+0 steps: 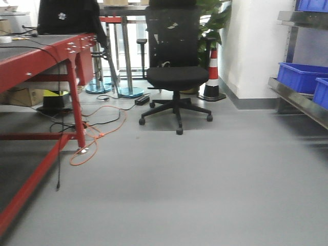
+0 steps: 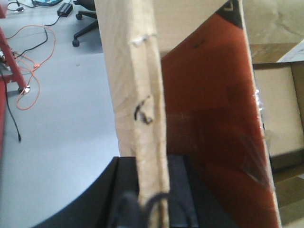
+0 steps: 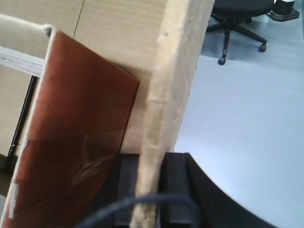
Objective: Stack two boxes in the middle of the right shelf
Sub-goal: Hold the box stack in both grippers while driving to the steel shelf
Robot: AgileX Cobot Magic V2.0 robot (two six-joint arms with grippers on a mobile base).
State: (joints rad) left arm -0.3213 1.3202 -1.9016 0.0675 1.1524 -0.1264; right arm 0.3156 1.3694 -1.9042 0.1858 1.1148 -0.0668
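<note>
Pinching one upright wall of a brown cardboard box (image 2: 137, 71) with the left gripper (image 2: 153, 187), black fingers (image 2: 124, 190) pressed onto the raw corrugated edge from both sides. Clamping another wall of the same box the same way with the right gripper (image 3: 151, 183), jaws squeezed against the cardboard with no gap showing. Showing only in the two wrist views, held between the arms, reddish-brown inner faces turned toward both cameras. Hard to settle as a second box or a loose flap: more pale cardboard (image 2: 280, 109) just past the right edge in the left wrist view.

Looking ahead at a black office chair (image 1: 177, 77) parked mid-floor on its castors, between a red-framed table (image 1: 51, 54) on the left and the steel shelf (image 1: 300, 100) at the far right edge. Loaded already with blue bins (image 1: 300, 77) on the shelf level in view, one more bin just above. Trailing across the ground beside the table leg, an orange cable (image 1: 97, 136) in loose loops, tangled with black leads. Standing behind the chair, a red-and-white cone (image 1: 213, 72) and a leafy plant (image 1: 215, 20) against the white wall (image 1: 251, 46). Tucked under the table, another cardboard carton (image 1: 23, 96).

Underfoot, smooth grey floor (image 1: 179, 195), slightly glossy, open between chair and camera.
</note>
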